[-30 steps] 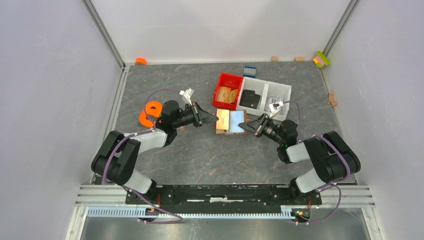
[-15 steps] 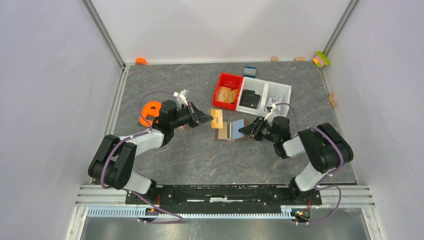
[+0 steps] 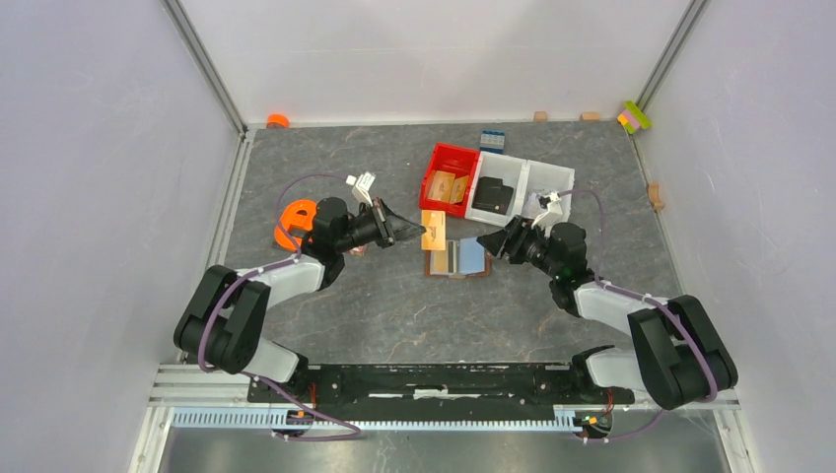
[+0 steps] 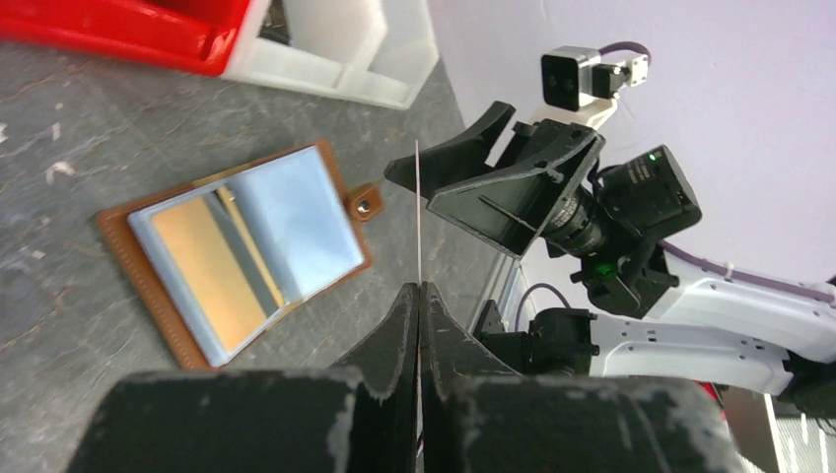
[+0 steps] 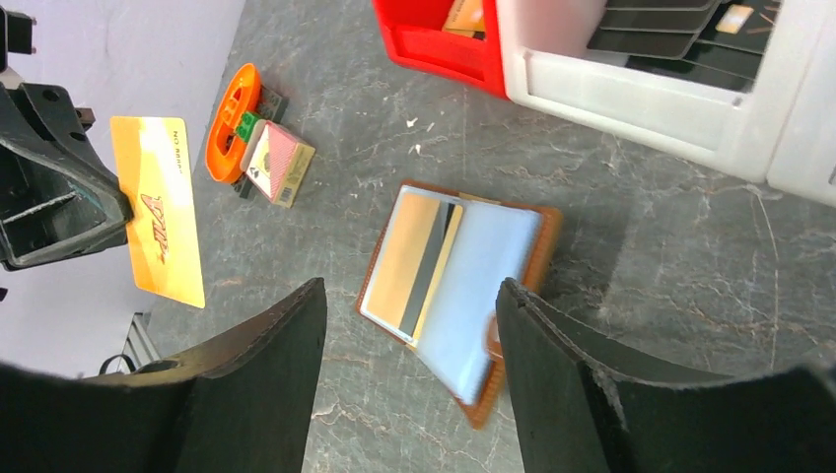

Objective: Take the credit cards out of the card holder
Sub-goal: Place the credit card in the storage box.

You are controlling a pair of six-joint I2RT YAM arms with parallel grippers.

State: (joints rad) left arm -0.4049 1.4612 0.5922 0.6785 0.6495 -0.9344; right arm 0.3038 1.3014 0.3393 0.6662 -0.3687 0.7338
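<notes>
One orange card [image 5: 158, 212], thin, stiff, prob. slick, sits edge-pinched in L gripper [image 4: 419, 291]; 2nd card [image 5: 406, 258] lies in open card holder [image 3: 458, 258] on table [image 3: 394, 305], R gripper [image 3: 486, 241] open to the right of it, so take the free edge of the card in L gripper.

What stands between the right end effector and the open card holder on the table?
Nothing visible does. The right end effector, open, faces the card holder with no object between. The left end effector holds the orange card off to the side, clear of that path.
</notes>
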